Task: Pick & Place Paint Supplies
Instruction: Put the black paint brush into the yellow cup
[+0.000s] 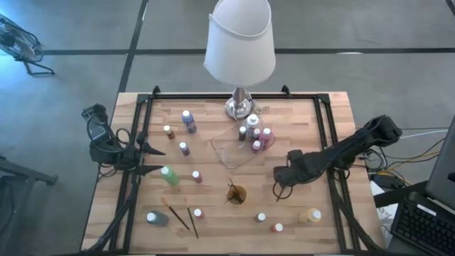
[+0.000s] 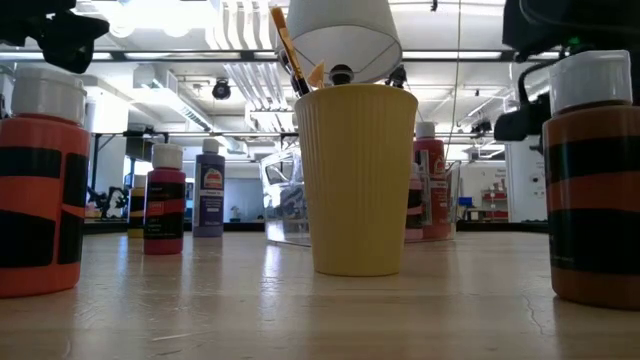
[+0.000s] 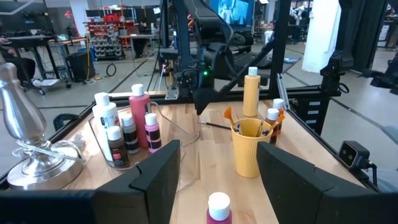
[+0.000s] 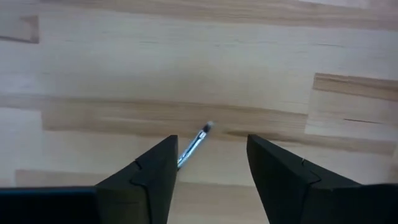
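Right now my right gripper [image 4: 211, 144] hangs low over the bare wood of the table [image 1: 313, 121], on the right side of the clear tray [image 1: 226, 153] and the small yellow cup [image 1: 237, 194]. Its jaws stand apart with a clear gap between them. A thin brush [image 4: 194, 144] with a silvery ferrule lies just beside the inner edge of one finger, its tip pointing out ahead of me; I cannot tell whether it touches that finger. My left gripper [image 1: 162, 160] waits at the table's left edge, fingers spread wide with nothing between them, and the green bottle [image 1: 169, 176] stands just beside it. Several white-capped bottles [image 1: 254, 135] stand packed together in the tray's far end, close to the base of the lamp [image 1: 240, 107]. The cup holds brushes with their orange bristles up. Other bottles stand scattered over the wood: a purple one [image 1: 189, 121] toward the far left, a grey one [image 1: 157, 218] at the near left, and a yellow one [image 1: 313, 215] at the near right. Two loose brushes [image 1: 183, 217] lie near the front edge, beside the grey bottle.
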`<state>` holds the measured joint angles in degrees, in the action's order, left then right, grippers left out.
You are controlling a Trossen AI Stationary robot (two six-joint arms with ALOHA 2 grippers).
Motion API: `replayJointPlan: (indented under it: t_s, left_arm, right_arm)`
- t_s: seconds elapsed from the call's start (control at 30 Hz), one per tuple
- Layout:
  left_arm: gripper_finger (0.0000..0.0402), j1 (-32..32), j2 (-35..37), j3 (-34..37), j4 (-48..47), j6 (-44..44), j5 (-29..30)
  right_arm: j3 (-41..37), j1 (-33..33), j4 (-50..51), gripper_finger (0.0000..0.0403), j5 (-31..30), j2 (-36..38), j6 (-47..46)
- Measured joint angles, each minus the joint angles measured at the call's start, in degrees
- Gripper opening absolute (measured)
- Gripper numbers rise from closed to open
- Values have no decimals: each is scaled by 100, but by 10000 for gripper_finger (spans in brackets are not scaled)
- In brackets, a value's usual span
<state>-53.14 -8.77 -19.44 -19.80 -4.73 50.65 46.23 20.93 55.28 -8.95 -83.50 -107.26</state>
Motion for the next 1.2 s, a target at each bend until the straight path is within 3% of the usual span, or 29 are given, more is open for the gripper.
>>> replayJointPlan:
  t_s: [0.5,1.2]
  left_arm:
    - [218,-1,0,0,0,0,2]
    - [218,0,0,0,1,0,1]
  right_arm:
    - [-855,-131,-1414,158,-20,-13,32]
    - [-840,-133,-1567,82,33,-20,69]
